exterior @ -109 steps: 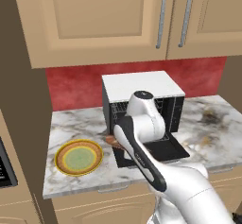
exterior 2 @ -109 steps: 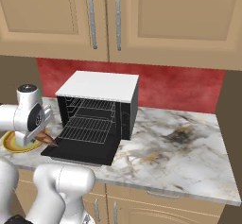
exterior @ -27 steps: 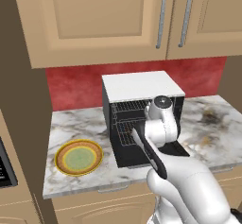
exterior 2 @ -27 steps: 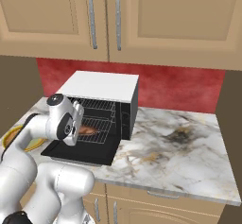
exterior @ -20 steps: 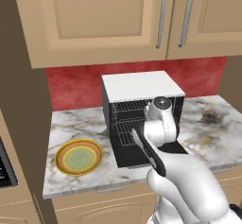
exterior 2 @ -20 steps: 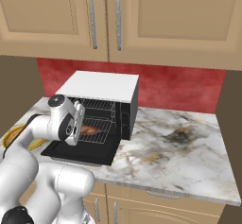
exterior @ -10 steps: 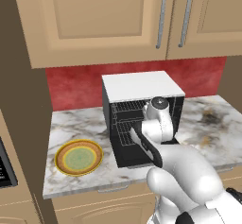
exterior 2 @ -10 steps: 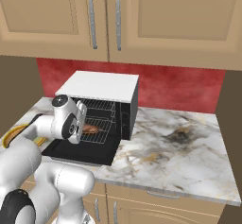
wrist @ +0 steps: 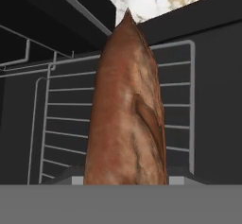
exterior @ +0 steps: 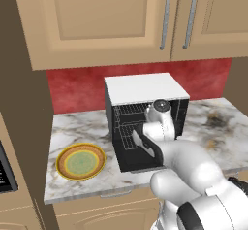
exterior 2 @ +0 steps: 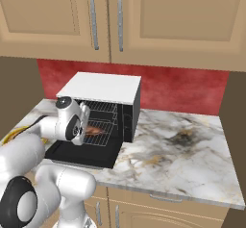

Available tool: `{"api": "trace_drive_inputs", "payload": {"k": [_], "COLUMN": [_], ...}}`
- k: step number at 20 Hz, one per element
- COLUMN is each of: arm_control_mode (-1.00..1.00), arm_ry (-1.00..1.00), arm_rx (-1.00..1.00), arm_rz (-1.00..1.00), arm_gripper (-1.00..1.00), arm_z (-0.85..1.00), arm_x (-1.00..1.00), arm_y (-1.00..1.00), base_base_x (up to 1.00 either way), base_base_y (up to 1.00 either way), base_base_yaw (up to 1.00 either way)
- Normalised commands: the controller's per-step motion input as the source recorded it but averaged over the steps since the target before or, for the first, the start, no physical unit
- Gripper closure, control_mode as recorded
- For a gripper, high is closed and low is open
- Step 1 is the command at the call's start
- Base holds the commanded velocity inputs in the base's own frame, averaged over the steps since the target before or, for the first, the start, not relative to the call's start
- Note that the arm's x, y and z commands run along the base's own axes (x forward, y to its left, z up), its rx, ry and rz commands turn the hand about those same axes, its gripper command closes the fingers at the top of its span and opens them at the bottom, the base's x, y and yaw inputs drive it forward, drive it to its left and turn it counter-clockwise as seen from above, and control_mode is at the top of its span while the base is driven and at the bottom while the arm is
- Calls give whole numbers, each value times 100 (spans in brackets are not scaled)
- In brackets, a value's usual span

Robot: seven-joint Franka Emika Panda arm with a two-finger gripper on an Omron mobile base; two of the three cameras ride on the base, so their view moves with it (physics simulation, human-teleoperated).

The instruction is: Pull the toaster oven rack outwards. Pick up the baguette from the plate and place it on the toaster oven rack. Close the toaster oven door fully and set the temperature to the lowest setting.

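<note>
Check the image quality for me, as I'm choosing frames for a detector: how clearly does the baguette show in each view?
Hand view: the baguette looms large and slightly soft, evenly lit, crust slash visible, the toaster oven rack behind it. Right base view: a small reddish sliver in the dark cavity, partly behind the arm. Left base view: the plate is crisp, without glare.

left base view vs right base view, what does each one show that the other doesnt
Left base view alone: the whole plate, bare, on the counter left of the toaster oven.

Right base view alone: the baguette lying over the toaster oven rack.

Both: the white-topped toaster oven standing open, the arm reaching into it, the red backsplash and the tan cabinets above.
</note>
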Motion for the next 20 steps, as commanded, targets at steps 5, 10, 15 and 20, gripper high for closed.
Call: {"api": "trace_drive_inputs", "payload": {"k": [5,10,15,20], "arm_control_mode": [-100,-100,-100,-100], "arm_ry": [0,0,0,0], "arm_rx": [0,0,0,0], "arm_rz": [0,0,0,0], "arm_gripper": [100,100,100,100], "arm_z": [-20,-20,-18,-13], "arm_x": [20,18,12,9], "arm_y": [0,0,0,0], "base_base_x": [0,0,0,0], "base_base_y": [0,0,0,0], "base_base_yaw": [0,0,0,0]}}
